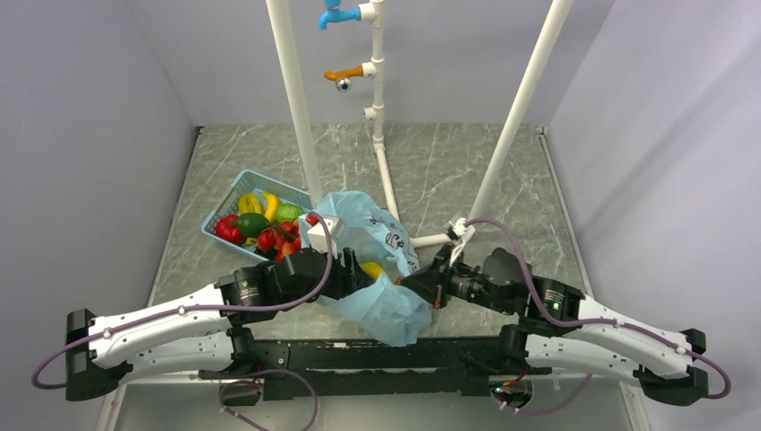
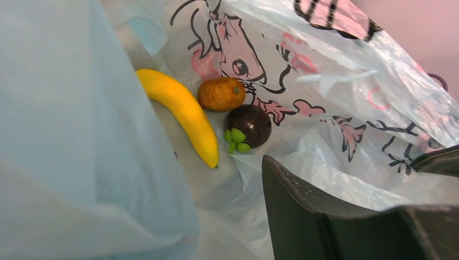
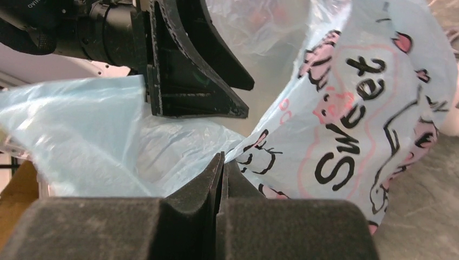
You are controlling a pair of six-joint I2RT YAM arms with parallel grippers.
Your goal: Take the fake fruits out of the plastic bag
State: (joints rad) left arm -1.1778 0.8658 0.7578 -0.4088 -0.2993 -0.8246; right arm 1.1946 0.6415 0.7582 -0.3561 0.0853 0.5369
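The right gripper [image 3: 222, 162] is clamped on the rim of the bag [image 1: 386, 310], while the left gripper [image 2: 341, 162], fingers spread and grasping nothing, sits inside the bag's mouth. On the bag's floor an orange-brown fruit [image 2: 221, 93] and a dark brown fruit [image 2: 248, 125] lie close together, just beside a banana [image 2: 181, 111]. Red and green fruits [image 1: 269, 232] fill the basket [image 1: 235, 193] just left of the bag.

Soft, even white light from above fills the overhead view, with only faint shadows on the worktop [image 1: 449, 171]. Both wrist views are bright; the plastic bag [image 2: 65, 135] blurs pale up close, and the right pincer [image 3: 221, 162] looms dark, unfocused.
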